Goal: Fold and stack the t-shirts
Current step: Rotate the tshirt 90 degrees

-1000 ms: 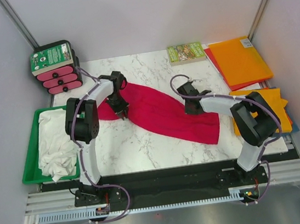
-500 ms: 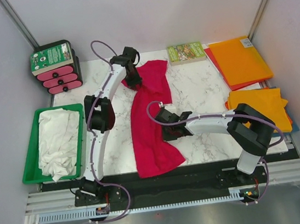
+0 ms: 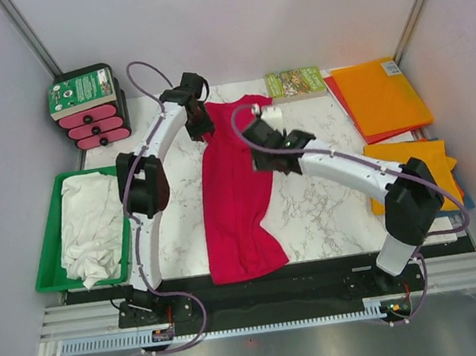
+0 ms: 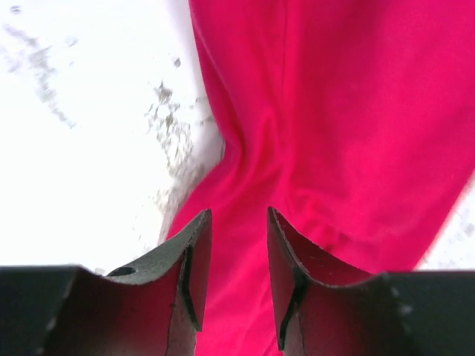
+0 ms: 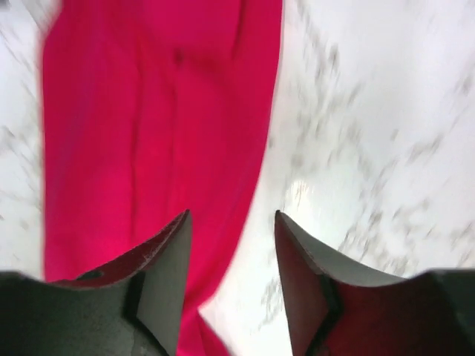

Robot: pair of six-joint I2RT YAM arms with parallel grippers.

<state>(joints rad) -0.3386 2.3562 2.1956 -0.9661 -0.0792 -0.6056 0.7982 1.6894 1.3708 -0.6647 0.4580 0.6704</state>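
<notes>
The crimson red t-shirt [image 3: 237, 204] lies as a long narrow strip from the table's far middle down to its near edge. My left gripper [image 3: 203, 130] hovers over the shirt's far left corner. Its jaws stand apart in the left wrist view [image 4: 238, 211], and the red cloth [image 4: 349, 111] lies below them, not pinched. My right gripper [image 3: 264, 159] is open over the shirt's right edge. In the right wrist view [image 5: 231, 213] red cloth [image 5: 148, 111] is on the left and bare marble on the right. A crumpled white t-shirt [image 3: 91, 228] fills the green tray. Orange t-shirts [image 3: 381, 98] lie at the far right.
The green tray [image 3: 47, 247] sits at the left edge. A black box with pink inserts [image 3: 86, 106] stands at the far left. A small green-covered book [image 3: 294, 83] lies at the back. Another orange shirt [image 3: 412, 168] lies at the right edge. Grey walls enclose three sides.
The red shirt went from a diagonal band to a lengthwise strip. The right gripper opened, let go of the cloth and moved up. The left jaws widened.
</notes>
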